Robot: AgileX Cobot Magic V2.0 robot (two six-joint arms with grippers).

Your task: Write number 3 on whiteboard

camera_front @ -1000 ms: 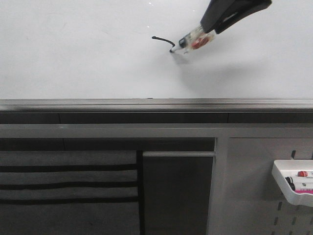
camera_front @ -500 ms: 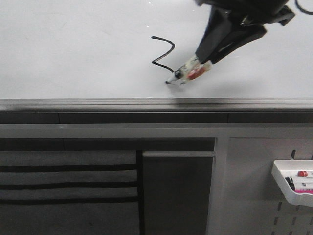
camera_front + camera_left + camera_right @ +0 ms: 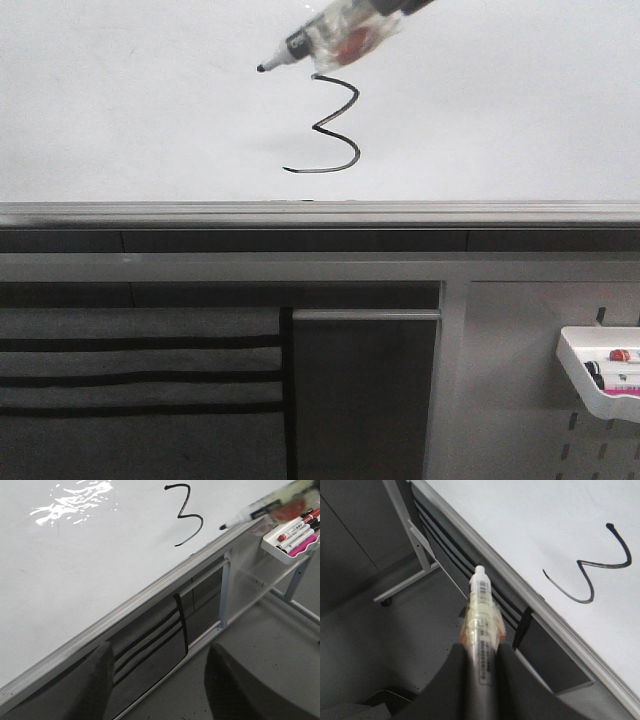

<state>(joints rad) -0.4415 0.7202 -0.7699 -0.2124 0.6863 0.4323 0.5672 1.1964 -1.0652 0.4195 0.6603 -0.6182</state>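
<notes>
Looks like you're basically at the wrap-up step here. The number 3 (image 3: 330, 125) is sitting complete on the whiteboard (image 3: 120, 110), roughly centre of the front view and just above the grey edge rail (image 3: 320, 212), tail flicking out toward 8 o'clock. The marker (image 3: 325, 40) is off the board at about 12 o'clock of the digit, tip pointing to 9 o'clock and clear of the ink, so I'd say the stroke itself is done.

Your right gripper (image 3: 480, 652) has its fingers clamped on the marker barrel, you can see that plainly in the right wrist view. Left gripper (image 3: 157, 680) is idle, fingers spread apart with nothing between them, looking across the board from the side.

Next move, in my opinion: just keep the tip away from the board so you don't add a stray line, then put the marker away. The white tray (image 3: 600, 380) on the perforated panel at 4 o'clock already holds other markers (image 3: 295, 530), so that seems the natural spot. No rush, the 3 reads fine.
</notes>
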